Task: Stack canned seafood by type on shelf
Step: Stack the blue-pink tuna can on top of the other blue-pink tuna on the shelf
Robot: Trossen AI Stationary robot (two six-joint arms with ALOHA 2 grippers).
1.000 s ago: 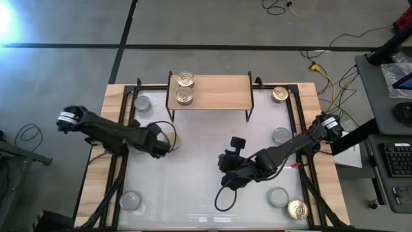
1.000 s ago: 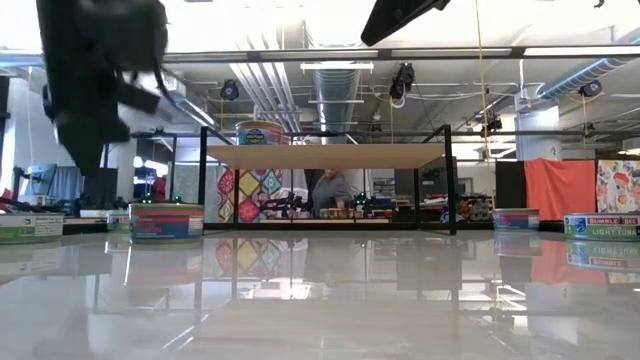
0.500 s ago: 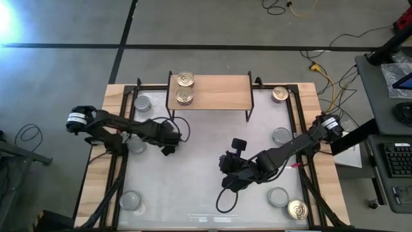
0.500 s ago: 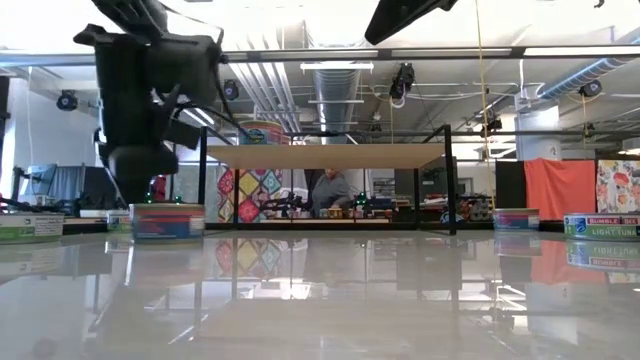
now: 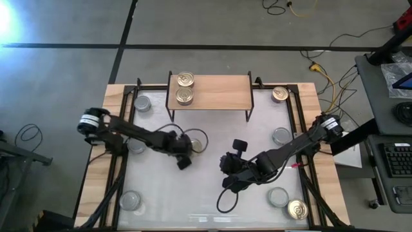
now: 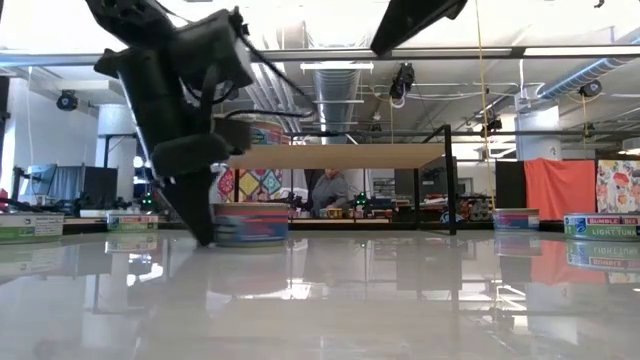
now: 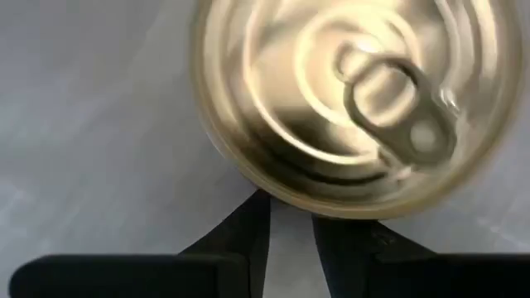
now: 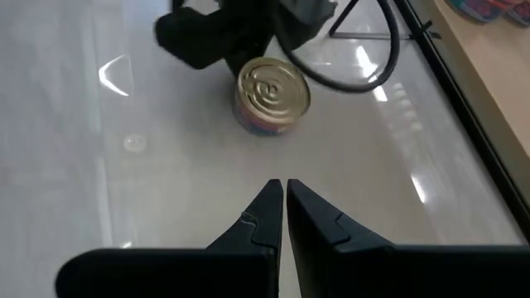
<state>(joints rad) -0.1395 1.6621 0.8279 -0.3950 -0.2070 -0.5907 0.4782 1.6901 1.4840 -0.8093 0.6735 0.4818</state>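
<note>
Left gripper (image 5: 185,154) pushes a gold-lidded tin (image 5: 197,143) across the glossy white table (image 5: 212,129).

Nearest, the right gripper (image 8: 282,204) rests clenched, empty. Beyond, the left claw's nearly shut fingers (image 7: 248,232) touch the round, ringed-lid tin without grasping; it has slid rightward toward the wooden shelf (image 5: 219,92), where two gold tins (image 5: 185,87) sit.

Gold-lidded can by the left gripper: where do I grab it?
Take the can by its round side wall, from above, fingers on opposite sides. It stands upright and low, lid up; the flat lid gives no hold. The left gripper beside it must open first.
</note>
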